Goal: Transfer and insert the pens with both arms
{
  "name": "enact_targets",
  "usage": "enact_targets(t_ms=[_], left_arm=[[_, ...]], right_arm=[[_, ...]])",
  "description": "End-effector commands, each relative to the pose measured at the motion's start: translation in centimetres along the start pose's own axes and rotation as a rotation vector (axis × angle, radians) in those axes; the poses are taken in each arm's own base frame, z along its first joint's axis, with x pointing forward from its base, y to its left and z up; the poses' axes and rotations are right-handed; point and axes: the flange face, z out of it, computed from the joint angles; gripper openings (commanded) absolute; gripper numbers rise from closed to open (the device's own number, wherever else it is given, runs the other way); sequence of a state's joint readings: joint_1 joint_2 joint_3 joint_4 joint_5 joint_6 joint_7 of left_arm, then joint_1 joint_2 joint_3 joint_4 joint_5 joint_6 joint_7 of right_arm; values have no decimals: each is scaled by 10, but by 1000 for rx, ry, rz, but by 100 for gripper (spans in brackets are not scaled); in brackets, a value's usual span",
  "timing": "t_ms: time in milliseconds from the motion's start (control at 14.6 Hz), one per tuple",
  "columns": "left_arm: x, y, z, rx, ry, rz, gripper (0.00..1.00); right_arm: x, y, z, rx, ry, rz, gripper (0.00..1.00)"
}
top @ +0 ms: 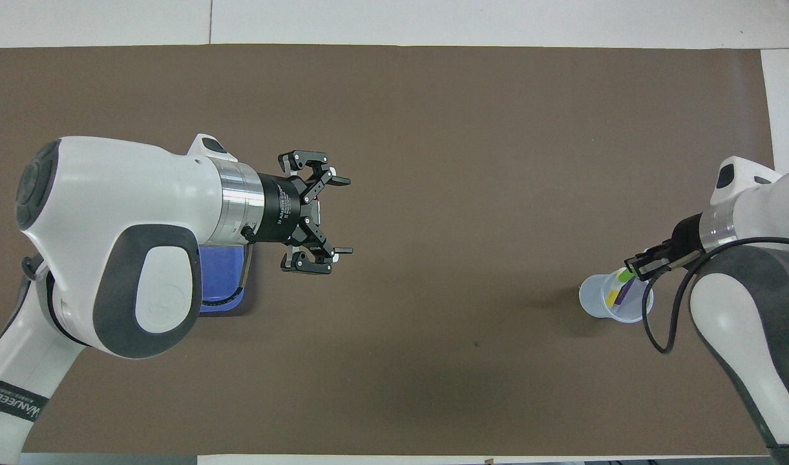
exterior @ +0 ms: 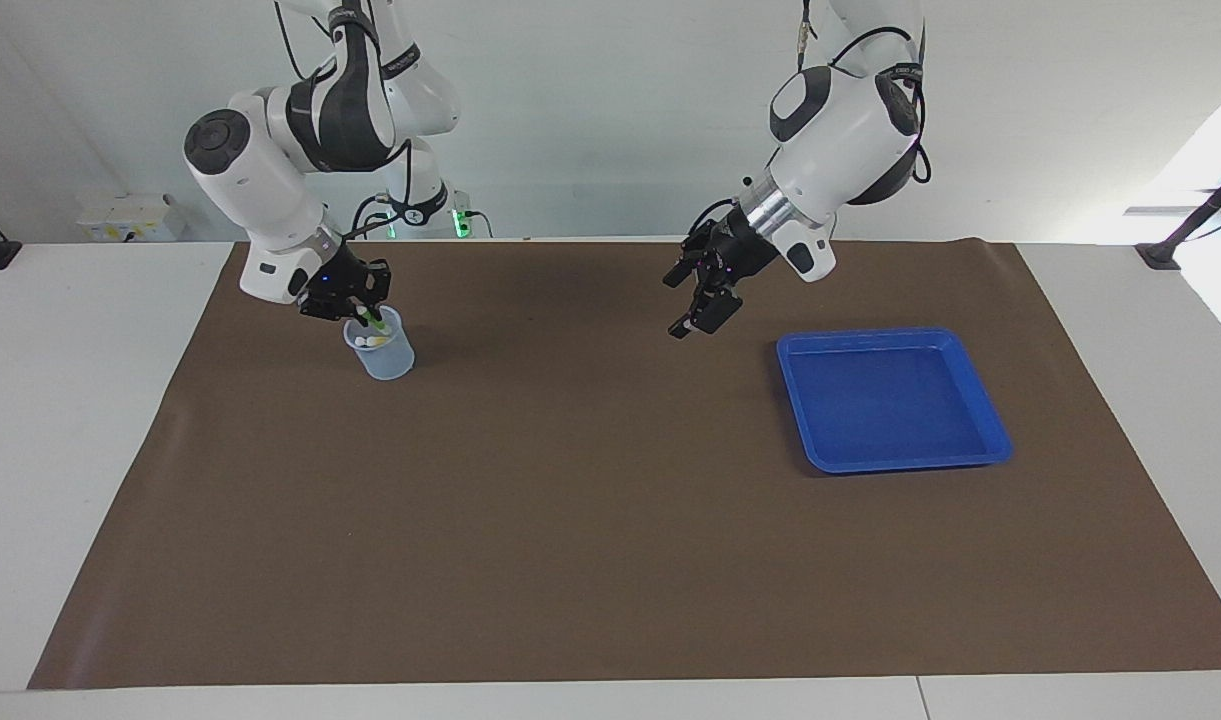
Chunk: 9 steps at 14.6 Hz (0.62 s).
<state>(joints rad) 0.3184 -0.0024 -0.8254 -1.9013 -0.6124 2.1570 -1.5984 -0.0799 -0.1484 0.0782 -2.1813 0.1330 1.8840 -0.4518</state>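
Note:
A clear plastic cup point(exterior: 382, 352) point(top: 596, 298) stands toward the right arm's end of the mat. In it lean a yellow pen point(top: 609, 296) and a purple pen point(top: 621, 294), their pale ends point(exterior: 370, 341) up. My right gripper point(exterior: 363, 311) point(top: 633, 270) hangs just over the cup's rim, shut on the green pen point(exterior: 371, 319) point(top: 625, 276). That pen tilts down with its lower end inside the cup's mouth. My left gripper point(exterior: 698, 306) point(top: 342, 216) is open and holds nothing, up in the air over the mat beside the tray.
A blue tray point(exterior: 870, 338) point(top: 221, 284) with nothing in it lies toward the left arm's end; from above the left arm covers most of it. A brown mat point(exterior: 590, 520) covers the table.

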Motion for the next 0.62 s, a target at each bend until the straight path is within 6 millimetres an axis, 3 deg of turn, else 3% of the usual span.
enact_targets(t_ms=[0,68,137,205,342,547], left_arm=[[-1,-4,-3,2,61,175,100],[9,-1,-6,10,92,225,100],[25,4,-13,23,131,261,100],[35,8,-21,35,160,305,100],[69,15,-40,83,219,403,100],[109,15,-69,221,283,599,100]], right_arm=[[-9,5,3,-22,1,-3,0],[-10,6,3,-31,-3,-6,7],[-10,7,2,-44,-13,-12,58],[-9,7,0,-48,-17,-13,100],[-5,6,-19,-58,6,-15,100],[3,-2,-64,-72,36,-28,100]])
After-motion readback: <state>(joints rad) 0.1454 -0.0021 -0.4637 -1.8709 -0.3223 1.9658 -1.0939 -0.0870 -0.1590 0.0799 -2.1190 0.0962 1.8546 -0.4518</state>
